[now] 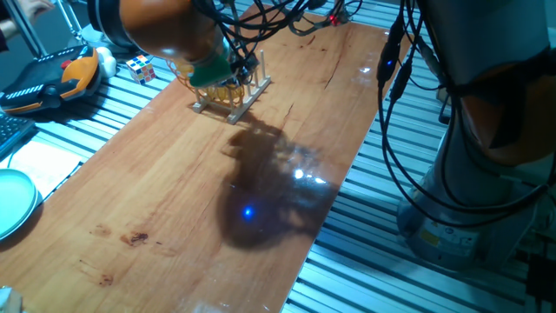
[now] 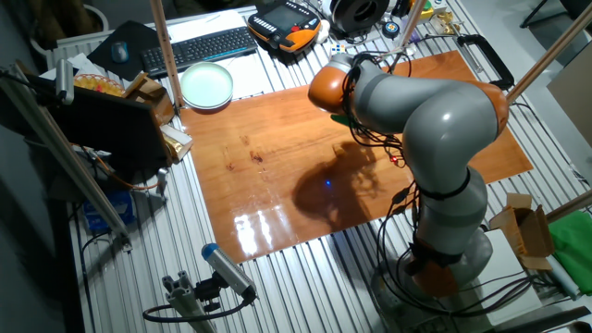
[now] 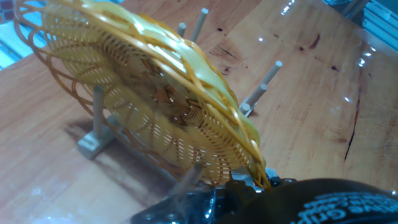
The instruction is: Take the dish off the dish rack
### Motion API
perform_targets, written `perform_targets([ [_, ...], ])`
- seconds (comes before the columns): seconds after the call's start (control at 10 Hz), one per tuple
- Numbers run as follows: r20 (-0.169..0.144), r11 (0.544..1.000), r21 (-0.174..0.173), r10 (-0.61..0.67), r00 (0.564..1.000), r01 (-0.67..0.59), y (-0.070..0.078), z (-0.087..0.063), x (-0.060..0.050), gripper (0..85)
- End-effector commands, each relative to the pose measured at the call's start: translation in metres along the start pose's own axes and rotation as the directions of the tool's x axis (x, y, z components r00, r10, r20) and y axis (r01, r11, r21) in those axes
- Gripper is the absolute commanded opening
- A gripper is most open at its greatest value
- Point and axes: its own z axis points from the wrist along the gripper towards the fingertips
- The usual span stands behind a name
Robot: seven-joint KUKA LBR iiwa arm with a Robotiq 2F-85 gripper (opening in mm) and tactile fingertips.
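Gripper: the dark body of the gripper (image 3: 261, 202) is seen nearest the lens, at 6 o'clock in the hand view, pressed up against the lower rim of the dish; it is clenched on that rim.

Dish: the yellow woven dish (image 3: 155, 99) is stood on edge and tilted, its open weave filling the hand view from 10 o'clock to 5 o'clock. It is held between the pegs of the dish rack.

Dish rack: the light wooden dish rack (image 3: 93, 140) is seen beneath and behind the dish, with one base end at 8 o'clock and thin upright pegs showing past the dish's rim at 1 to 3 o'clock. In one fixed view the rack (image 1: 228, 97) is set at 11 o'clock on the bench, partly covered by the arm.

Arm: the grey and orange arm (image 2: 416, 111) is bent low over the rack; the dish is hidden by it in the other fixed view.

Bench: the wooden bench (image 1: 174, 200) carries the rack, with a dark shadow and glare at its middle.

Teal plate: a smooth teal plate (image 2: 206, 87) is laid just off the bench at 11 o'clock in the other fixed view, well apart from the rack.

Keyboard: a black keyboard (image 2: 203, 46) is laid beyond the plate.

Puzzle cube: a coloured puzzle cube (image 1: 142, 68) is set beside the bench at 10 o'clock.
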Motion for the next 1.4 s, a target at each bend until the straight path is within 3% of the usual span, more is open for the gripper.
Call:
perform_targets([
  [0.0, 0.003, 1.000, 0.004, 0.008, 1.000, -0.008, 0.000, -0.001, -0.002, 0.7],
  [0.7, 0.009, 0.999, 0.031, 0.026, 1.000, -0.026, -0.003, -0.020, -0.009, 0.7],
  [1.3, 0.017, 0.999, 0.047, 0.006, 1.000, -0.007, -0.014, -0.046, -0.026, 0.7],
])
